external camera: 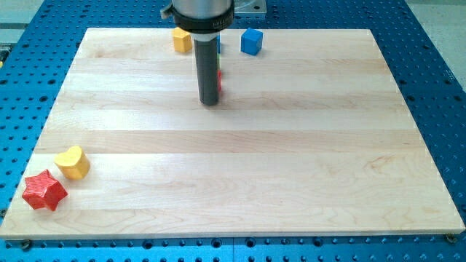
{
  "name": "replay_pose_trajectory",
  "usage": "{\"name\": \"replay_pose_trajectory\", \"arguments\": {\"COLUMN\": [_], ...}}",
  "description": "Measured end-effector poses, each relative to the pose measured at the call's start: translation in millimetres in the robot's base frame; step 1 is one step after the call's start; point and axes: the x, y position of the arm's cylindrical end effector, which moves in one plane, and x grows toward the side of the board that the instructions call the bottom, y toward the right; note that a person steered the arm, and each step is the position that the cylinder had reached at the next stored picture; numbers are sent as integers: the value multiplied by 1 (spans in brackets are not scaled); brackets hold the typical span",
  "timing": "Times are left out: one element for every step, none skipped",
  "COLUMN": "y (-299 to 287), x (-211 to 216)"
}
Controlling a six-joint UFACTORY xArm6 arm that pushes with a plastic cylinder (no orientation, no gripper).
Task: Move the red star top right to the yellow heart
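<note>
You've got a pale wooden board (291, 145) on a blue perforated table (437, 87), filling most of the view. The dark rod (209, 65) drops from the view's top centre; my tip (210, 103) sits on the board in the upper middle, right by some of the blocks. No pincer on this arm, just the rod, so there's no open or closed state to report. Blue cube (251, 41) near the top edge, right of the rod. Yellow block (182, 40) near the top edge, just left of the rod, shape unclear. A sliver of red block (220, 80) peeks out just beside the rod's right side, mostly hidden; a bit of blue shows above it, can't tell what. Yellow heart (73, 162) sits at the view's bottom left. Red star (44, 191) is in the bottom-left corner, below-left of the heart, touching or nearly so.
</note>
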Motion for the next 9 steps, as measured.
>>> {"name": "replay_pose_trajectory", "arguments": {"y": [-17,-68,-175,-264,-207,-153,-127,-162,-206], "x": [92,218,236,234,208,138,99,88,64]}}
